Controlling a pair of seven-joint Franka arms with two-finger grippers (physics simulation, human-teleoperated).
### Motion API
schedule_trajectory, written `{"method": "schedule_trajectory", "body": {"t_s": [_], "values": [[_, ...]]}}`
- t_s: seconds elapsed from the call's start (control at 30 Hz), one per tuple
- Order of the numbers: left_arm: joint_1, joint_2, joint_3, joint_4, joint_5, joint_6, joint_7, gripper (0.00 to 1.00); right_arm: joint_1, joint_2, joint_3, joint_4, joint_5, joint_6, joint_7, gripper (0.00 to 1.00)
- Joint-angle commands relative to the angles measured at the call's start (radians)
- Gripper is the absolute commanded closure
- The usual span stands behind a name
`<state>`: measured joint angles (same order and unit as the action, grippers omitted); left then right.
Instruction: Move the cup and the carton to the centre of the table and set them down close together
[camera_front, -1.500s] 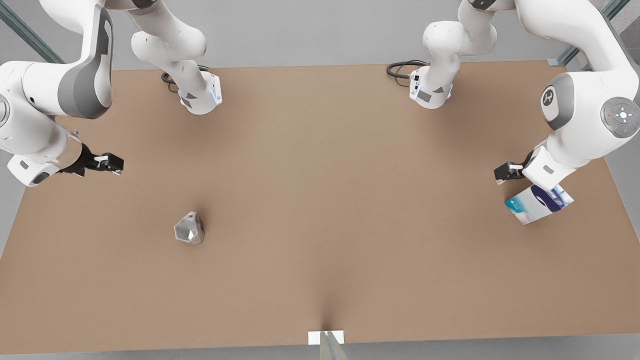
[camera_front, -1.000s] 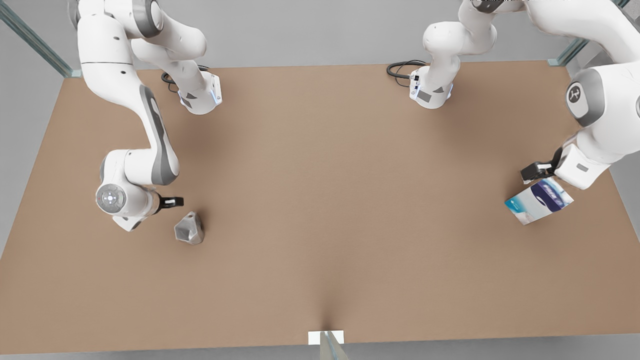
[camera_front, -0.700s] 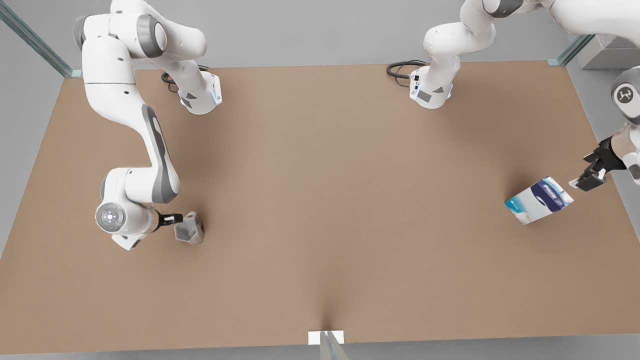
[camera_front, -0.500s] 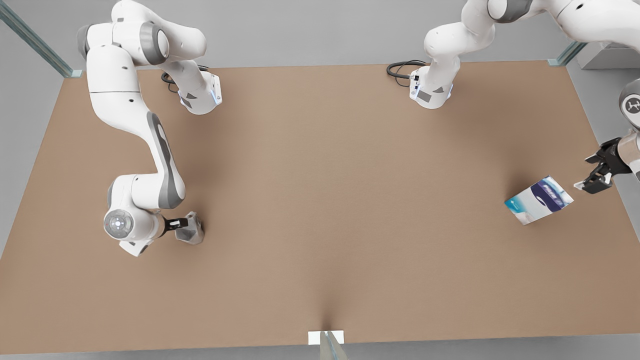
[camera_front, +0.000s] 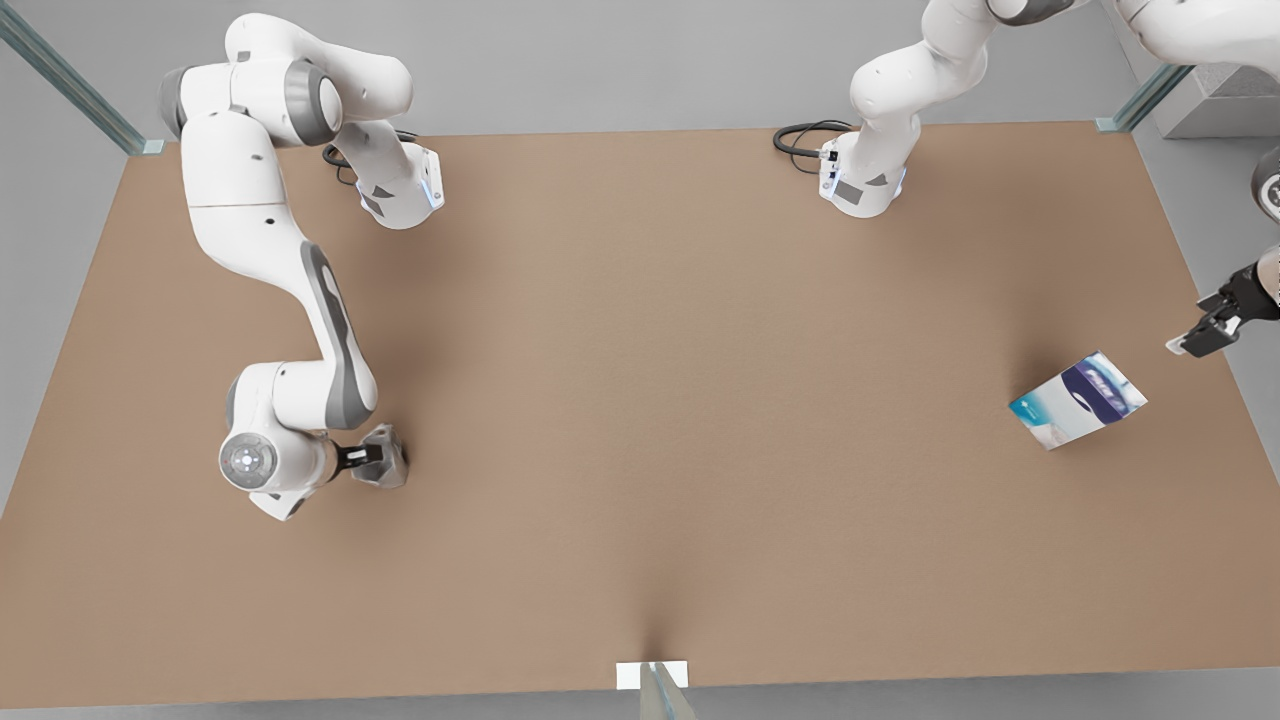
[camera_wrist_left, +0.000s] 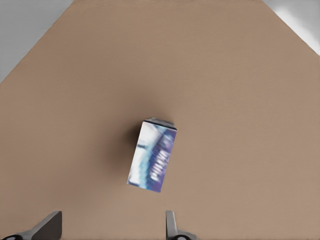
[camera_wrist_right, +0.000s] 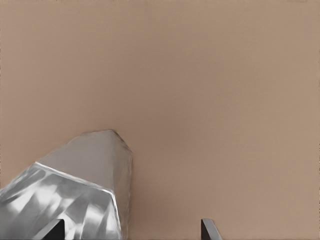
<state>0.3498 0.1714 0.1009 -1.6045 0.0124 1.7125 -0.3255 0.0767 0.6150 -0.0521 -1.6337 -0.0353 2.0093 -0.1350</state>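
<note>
Here, both hands stand apart at their objects.
Right hand (camera_front: 372, 457) hovers over the cup (camera_front: 388, 462) at 9 o'clock; left hand (camera_front: 1195, 338) hovers near the carton (camera_front: 1078, 399) at 3 o'clock on the counter (camera_front: 660, 400).

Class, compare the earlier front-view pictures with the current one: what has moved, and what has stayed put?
The right gripper swung down to the cup, open, one finger over it. The left gripper swung off the carton to hover near it, open. Cup and carton stayed put.
</note>
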Motion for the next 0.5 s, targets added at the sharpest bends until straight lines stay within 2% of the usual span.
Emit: {"method": "schedule_trajectory", "body": {"t_s": [0.0, 0.13, 0.17, 0.23, 0.27, 0.33, 0.47], "values": [[-0.002, 0.007, -0.001, 0.0, 0.0, 0.001, -0.001, 0.0, 0.002, 0.002, 0.0, 0.0, 0.0, 0.003, 0.0, 0.0], [0.006, 0.028, 0.0, -0.098, 0.004, 0.144, 0.005, 0.01, 0.0, 0.025, 0.0, -0.003, 0.003, 0.022, 0.0, 0.0], [0.006, -0.006, 0.0, -0.156, 0.008, 0.222, 0.051, 0.01, 0.002, 0.031, 0.0, -0.003, 0.003, 0.026, 0.0, 0.1], [-0.003, -0.039, -0.001, -0.196, 0.011, 0.26, 0.08, 0.01, 0.002, 0.035, 0.0, -0.005, 0.011, 0.028, 0.0, 0.59], [-0.002, -0.036, -0.001, -0.21, 0.011, 0.26, 0.079, 0.01, 0.002, 0.045, 0.002, -0.009, 0.012, 0.048, 0.0, 0.69], [-0.003, -0.029, -0.001, -0.226, 0.008, 0.265, 0.059, 0.01, 0.002, 0.046, 0.011, -0.005, 0.014, 0.049, 0.014, 0.76], [-0.002, 0.016, -0.001, -0.253, 0.006, 0.322, 0.059, 0.01, -0.005, 0.052, 0.015, -0.003, 0.018, 0.075, 0.015, 0.79]]}}
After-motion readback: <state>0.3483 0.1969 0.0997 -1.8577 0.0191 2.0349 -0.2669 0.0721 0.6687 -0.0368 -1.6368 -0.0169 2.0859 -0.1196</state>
